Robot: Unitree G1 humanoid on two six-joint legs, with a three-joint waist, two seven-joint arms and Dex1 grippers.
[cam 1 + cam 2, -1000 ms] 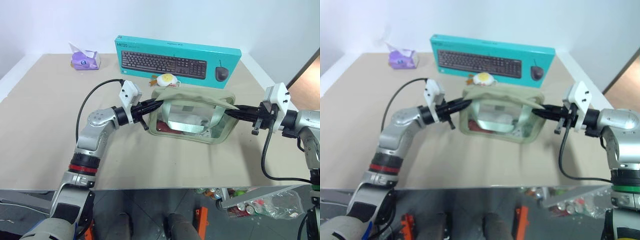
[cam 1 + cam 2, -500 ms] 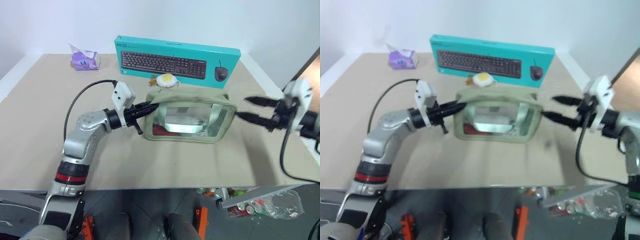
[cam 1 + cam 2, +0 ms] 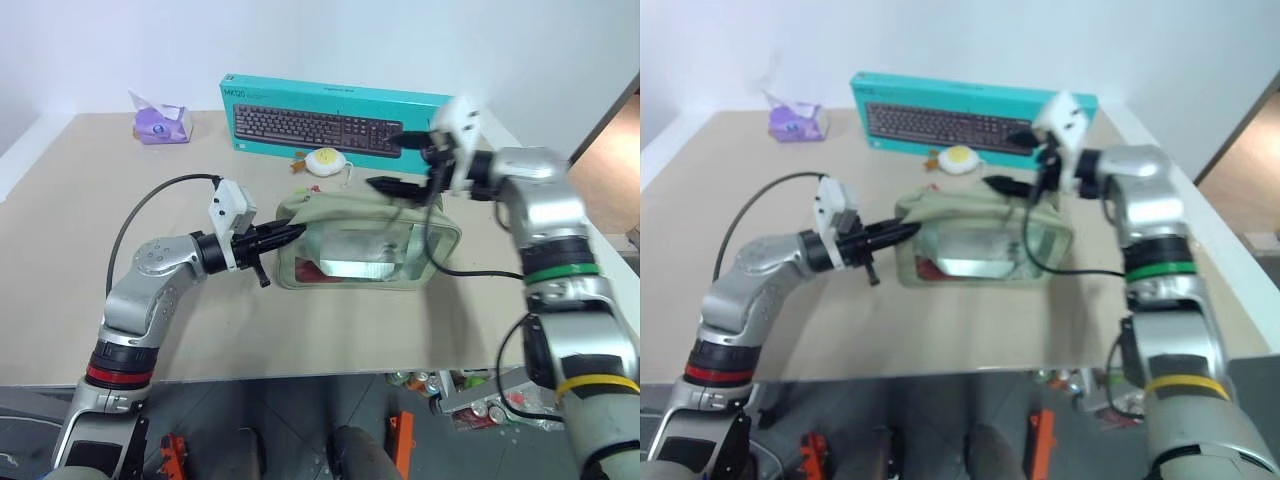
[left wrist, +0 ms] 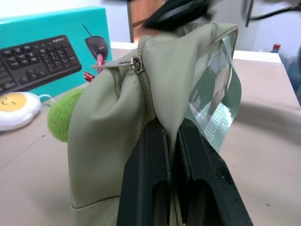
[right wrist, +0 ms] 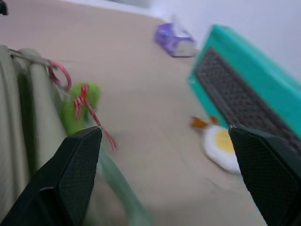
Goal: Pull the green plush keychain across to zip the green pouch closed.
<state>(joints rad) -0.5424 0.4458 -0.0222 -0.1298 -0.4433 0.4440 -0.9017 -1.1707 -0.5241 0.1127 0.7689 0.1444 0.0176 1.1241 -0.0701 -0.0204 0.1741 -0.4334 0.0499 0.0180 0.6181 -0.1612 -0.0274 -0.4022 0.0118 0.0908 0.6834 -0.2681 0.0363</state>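
Left gripper (image 4: 171,141) pinches the green pouch (image 3: 365,240); right gripper (image 3: 395,160) spread wide above it. Keyboard box (image 3: 330,115) reads "MK120".

Left gripper (image 3: 296,230) level, fingers pinched together; right gripper (image 3: 393,167) raised, apparently level, fingers (image 5: 75,165) spread wide.

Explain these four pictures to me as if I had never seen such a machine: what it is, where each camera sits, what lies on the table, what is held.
This is a humanoid robot with two arms. Two pictures look down from its head; the other two come from cameras on its wrists. On the table lie a green pouch, a teal keyboard box, a fried-egg plush and a purple tissue pack. The left gripper pinches the pouch's end. The right gripper hangs open above it. The green plush keychain hangs from the zipper.
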